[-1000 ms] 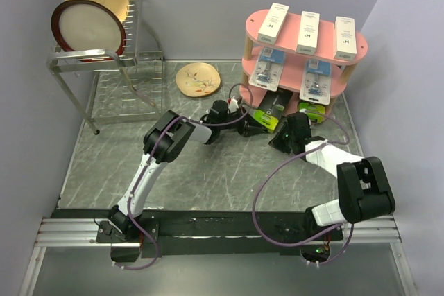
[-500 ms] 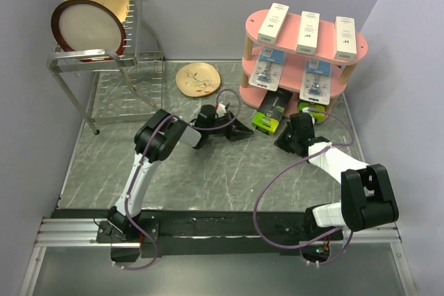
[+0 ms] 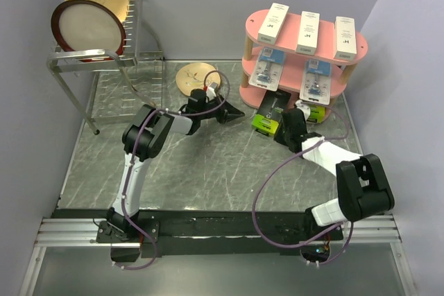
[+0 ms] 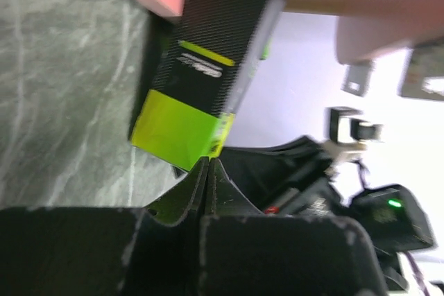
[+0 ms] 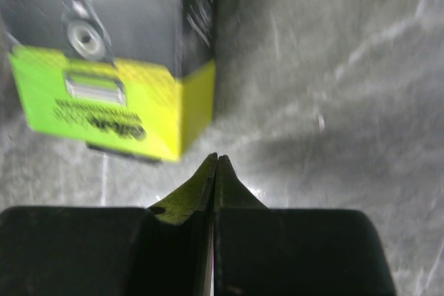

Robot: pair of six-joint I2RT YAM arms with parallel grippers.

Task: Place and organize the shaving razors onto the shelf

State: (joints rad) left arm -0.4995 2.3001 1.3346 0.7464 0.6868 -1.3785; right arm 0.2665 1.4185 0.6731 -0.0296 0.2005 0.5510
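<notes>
1. The right gripper [image 5: 215, 161] hangs low over the grey marbled table [image 3: 208, 164]. Its jaws are pressed together with nothing between them. A lime-green box end lies just ahead and to the left of its tips, not touching.
2. The left gripper [image 4: 208, 164] is also closed and empty. It points at the left black-and-lime-green razor box [image 3: 267, 114] from the other side and is apart from it.
3. This box lies tilted, partly on the bottom board of the pink three-tier shelf [image 3: 290, 32], with its lime end out on the table. The second black-and-lime-green razor box [image 3: 312, 111] also sticks out at the front.
4. I judge the step is to push these two boxes in and make them straight. It is better to press on the lime end with closed tips, along the length of the box, slowly. Only one arm should work at a time, because the two grippers are near each other. A push from the side may jam the box against a light wooden post [image 4: 326, 3].
5. Above, two blue-white blister cards [image 3: 267, 68] stand on the middle board and three slim white boxes [image 3: 308, 31] on the top board. A knock on the shelf could tip them over.
6. Farther left, a small beige plate with a flower pattern [image 3: 198, 74] is partly hidden by the left arm. The metal wire dish rack [image 3: 104, 60] with its plates is well apart and not in the way.
</notes>
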